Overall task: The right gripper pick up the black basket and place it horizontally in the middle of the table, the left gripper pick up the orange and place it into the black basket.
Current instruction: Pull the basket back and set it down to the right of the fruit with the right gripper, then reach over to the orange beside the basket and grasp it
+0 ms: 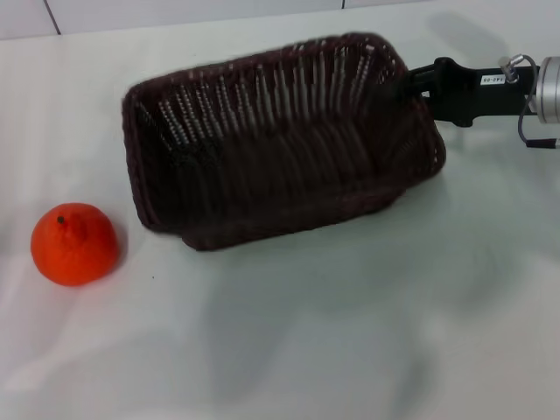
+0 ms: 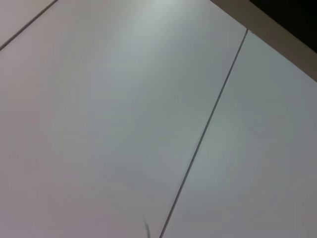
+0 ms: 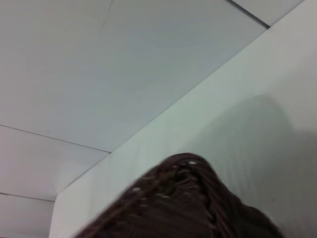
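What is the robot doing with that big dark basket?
The right gripper has hold of the black basket by its right end, and the basket rests on the table. Nothing is inside it. The orange sits by itself on the table to the basket's left, not yet picked up. The left gripper is out of sight.

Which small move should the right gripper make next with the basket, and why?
Probably open fully and let go of the black basket: the right gripper holds its far right rim, and it rests on the table, with the orange waiting beside it.
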`<act>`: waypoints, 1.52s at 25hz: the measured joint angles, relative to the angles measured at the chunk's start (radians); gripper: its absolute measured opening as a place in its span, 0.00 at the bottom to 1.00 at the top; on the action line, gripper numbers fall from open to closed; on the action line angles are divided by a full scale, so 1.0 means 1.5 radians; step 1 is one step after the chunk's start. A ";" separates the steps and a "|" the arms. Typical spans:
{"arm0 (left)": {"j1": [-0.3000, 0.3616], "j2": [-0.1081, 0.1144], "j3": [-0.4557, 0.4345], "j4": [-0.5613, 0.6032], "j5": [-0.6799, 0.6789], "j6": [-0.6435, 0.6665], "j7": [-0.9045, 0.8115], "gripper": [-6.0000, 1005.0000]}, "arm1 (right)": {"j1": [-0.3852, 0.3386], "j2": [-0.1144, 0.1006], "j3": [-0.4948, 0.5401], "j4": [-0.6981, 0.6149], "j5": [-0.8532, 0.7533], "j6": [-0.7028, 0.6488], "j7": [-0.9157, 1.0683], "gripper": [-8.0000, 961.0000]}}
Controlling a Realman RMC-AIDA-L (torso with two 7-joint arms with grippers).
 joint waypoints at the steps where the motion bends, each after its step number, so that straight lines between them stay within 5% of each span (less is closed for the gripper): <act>1: 0.000 0.000 0.000 0.000 0.001 0.000 0.000 0.79 | 0.000 0.001 0.000 0.000 0.000 0.000 -0.002 0.34; 6: 0.006 0.000 0.011 0.000 0.010 0.003 -0.001 0.79 | 0.001 0.004 0.000 0.000 0.002 0.002 -0.007 0.37; 17: 0.089 0.023 0.189 -0.046 0.048 0.073 0.003 0.79 | -0.021 -0.021 0.026 -0.009 0.067 -0.013 -0.046 0.87; 23: 0.113 0.030 0.215 -0.069 0.171 0.140 0.040 0.79 | -0.023 -0.028 0.027 -0.011 0.107 -0.053 -0.061 0.88; 28: 0.109 0.021 0.216 -0.076 0.253 0.184 0.084 0.79 | -0.014 -0.027 0.023 -0.011 0.108 -0.070 -0.067 0.88; 38: 0.081 0.006 0.242 -0.082 0.293 0.299 0.131 0.77 | -0.018 -0.021 0.028 -0.004 0.114 -0.074 -0.078 0.87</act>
